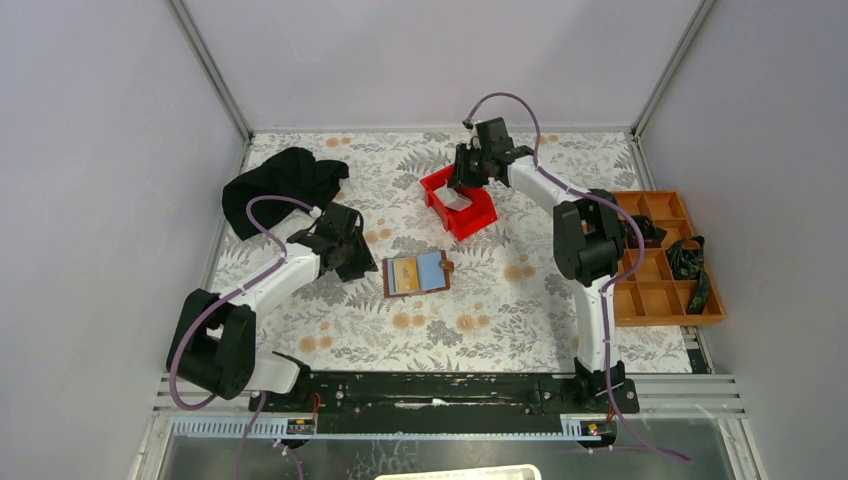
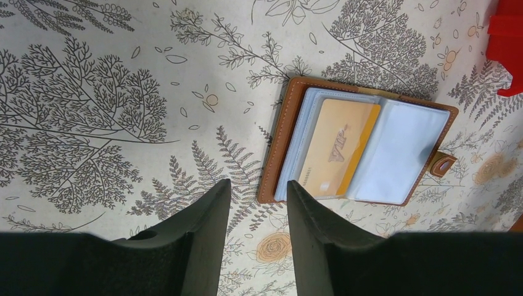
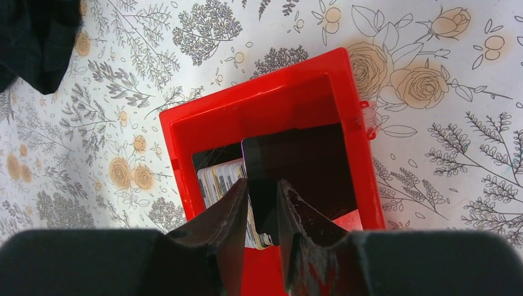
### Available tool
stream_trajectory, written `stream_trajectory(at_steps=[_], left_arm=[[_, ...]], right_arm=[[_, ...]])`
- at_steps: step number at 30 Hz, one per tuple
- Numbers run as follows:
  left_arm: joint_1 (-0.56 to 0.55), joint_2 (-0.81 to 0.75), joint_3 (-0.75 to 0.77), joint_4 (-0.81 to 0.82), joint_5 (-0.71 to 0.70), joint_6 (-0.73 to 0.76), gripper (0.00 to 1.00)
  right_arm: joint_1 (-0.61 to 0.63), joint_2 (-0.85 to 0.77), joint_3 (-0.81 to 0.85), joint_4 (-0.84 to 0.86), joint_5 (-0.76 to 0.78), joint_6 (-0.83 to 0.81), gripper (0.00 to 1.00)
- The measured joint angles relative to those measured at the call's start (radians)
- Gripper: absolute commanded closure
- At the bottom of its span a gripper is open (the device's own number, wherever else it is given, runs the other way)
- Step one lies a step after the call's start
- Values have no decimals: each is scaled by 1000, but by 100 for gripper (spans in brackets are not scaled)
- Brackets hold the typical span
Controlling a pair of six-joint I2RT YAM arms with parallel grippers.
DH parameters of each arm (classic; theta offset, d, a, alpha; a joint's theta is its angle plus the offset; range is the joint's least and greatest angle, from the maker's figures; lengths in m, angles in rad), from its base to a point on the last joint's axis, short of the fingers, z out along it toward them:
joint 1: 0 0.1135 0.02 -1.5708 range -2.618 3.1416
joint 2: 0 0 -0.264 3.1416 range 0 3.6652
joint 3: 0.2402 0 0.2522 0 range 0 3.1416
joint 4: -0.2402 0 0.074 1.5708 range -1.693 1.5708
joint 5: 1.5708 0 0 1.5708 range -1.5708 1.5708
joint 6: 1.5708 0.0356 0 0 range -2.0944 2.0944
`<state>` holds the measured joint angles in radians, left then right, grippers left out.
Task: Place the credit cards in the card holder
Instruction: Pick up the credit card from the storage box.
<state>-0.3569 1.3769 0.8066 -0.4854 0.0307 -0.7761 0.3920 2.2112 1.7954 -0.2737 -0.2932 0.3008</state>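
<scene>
The brown card holder (image 1: 418, 272) lies open on the flowered table and shows in the left wrist view (image 2: 364, 148) with clear sleeves; one sleeve holds a tan-gold card (image 2: 336, 148). My left gripper (image 1: 352, 256) (image 2: 259, 185) is open and empty, just left of the holder's edge. My right gripper (image 1: 465, 180) (image 3: 260, 185) reaches down into the red bin (image 1: 485, 222) (image 3: 259, 102). Its fingers stand a narrow gap apart over the corner of a dark credit card (image 3: 308, 166). That card leans on a stack of credit cards (image 3: 219, 176).
A black cloth (image 1: 280, 185) (image 3: 37, 37) lies at the back left. An orange-brown compartment tray (image 1: 660, 318) with dark items stands at the right edge. The red bin's corner shows in the left wrist view (image 2: 509, 43). White walls enclose the table.
</scene>
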Motion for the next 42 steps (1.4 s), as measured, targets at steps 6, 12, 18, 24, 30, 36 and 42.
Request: stream_trajectory(at_steps=[6, 12, 18, 24, 30, 36, 42], left_arm=[[0, 0, -2, 3, 6, -3, 55], [0, 0, -4, 5, 8, -3, 55], [0, 0, -13, 6, 10, -3, 55], [0, -3, -17, 7, 11, -3, 55], [0, -11, -18, 7, 12, -3, 55], [0, -19, -24, 10, 14, -3, 55], [0, -42, -34, 10, 14, -4, 55]], right_arm=[[1, -10, 0, -7, -5, 0, 73], [2, -25, -2, -7, -5, 0, 74], [4, -42, -8, -23, 0, -3, 76], [8, -44, -7, -66, 50, -32, 81], [29, -44, 22, -130, 163, -94, 91], [77, -45, 49, -185, 319, -179, 95], [90, -45, 61, -216, 393, -212, 100]])
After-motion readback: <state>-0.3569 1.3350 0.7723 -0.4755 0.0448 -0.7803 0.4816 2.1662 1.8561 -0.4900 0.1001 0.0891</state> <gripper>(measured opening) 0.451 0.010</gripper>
